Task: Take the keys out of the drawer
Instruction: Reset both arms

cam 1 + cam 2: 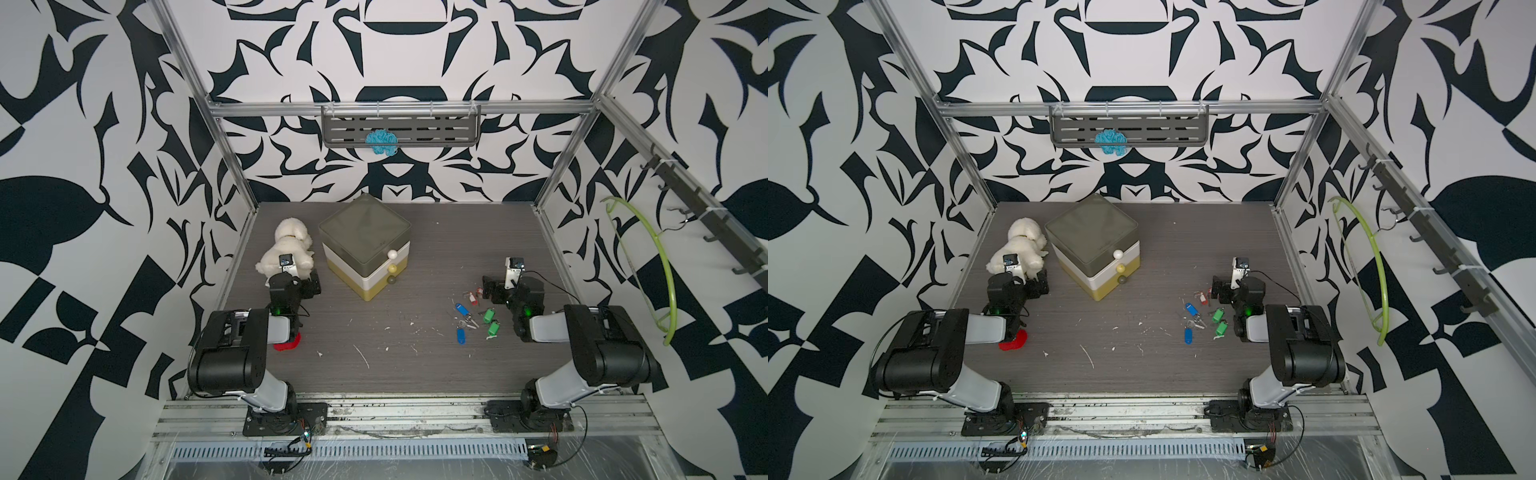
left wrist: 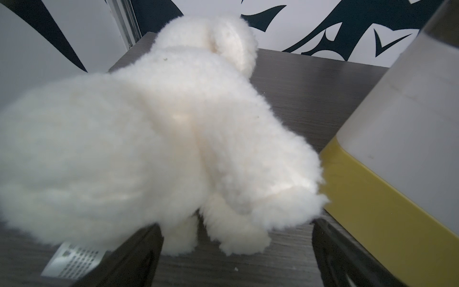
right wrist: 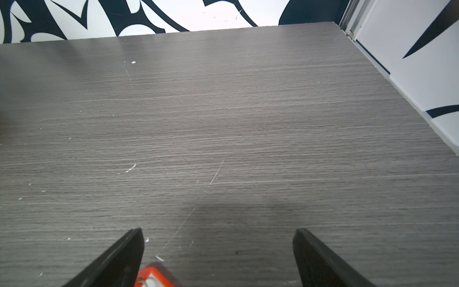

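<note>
The keys lie loose on the table's right side in both top views, with red tags (image 1: 471, 297), blue tags (image 1: 460, 310) and green tags (image 1: 488, 315) (image 1: 1217, 316). The small stacked drawer unit (image 1: 365, 245) stands at the middle back, and all three of its drawers look pushed in. Just right of the red tags, my right gripper (image 1: 488, 291) (image 3: 218, 233) is open and empty. A red tag (image 3: 154, 278) lies by one of its fingers. My left gripper (image 1: 311, 285) (image 2: 236, 226) is open, left of the drawer unit, against a plush dog's legs.
A white plush dog (image 1: 286, 249) (image 2: 149, 139) lies left of the drawer unit (image 2: 397, 149). A red plush (image 1: 287, 344) sits partly under my left arm. A shelf with a blue tuft (image 1: 381, 142) hangs on the back wall. A green hanger (image 1: 660, 266) hangs on the right wall.
</note>
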`<action>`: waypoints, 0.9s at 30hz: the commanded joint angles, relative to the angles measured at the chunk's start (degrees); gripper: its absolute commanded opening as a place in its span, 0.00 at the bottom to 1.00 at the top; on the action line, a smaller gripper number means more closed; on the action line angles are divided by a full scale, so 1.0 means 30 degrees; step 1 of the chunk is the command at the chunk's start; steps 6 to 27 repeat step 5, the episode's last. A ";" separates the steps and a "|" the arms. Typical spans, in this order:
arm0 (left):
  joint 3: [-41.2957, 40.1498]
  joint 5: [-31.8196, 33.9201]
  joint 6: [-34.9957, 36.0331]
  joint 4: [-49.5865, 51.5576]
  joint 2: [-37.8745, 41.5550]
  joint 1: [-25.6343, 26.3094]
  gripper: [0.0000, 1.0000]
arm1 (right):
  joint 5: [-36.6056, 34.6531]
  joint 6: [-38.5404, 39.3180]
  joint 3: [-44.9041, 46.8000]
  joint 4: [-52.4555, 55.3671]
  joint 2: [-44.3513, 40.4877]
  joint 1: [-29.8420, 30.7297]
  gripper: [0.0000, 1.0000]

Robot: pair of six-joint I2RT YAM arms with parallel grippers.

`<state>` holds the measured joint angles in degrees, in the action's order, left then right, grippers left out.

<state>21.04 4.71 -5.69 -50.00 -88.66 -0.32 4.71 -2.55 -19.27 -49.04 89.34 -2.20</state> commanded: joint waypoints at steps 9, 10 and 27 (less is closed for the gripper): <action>0.0034 0.0013 0.0152 -0.0398 0.0180 -0.0052 0.99 | -0.0383 0.0221 -0.0544 -0.0175 -0.0257 0.0261 0.99; 0.0034 0.0013 0.0152 -0.0398 0.0180 -0.0052 0.99 | -0.0383 0.0221 -0.0544 -0.0175 -0.0257 0.0261 0.99; 0.0034 0.0013 0.0152 -0.0398 0.0180 -0.0052 0.99 | -0.0383 0.0221 -0.0544 -0.0175 -0.0257 0.0261 0.99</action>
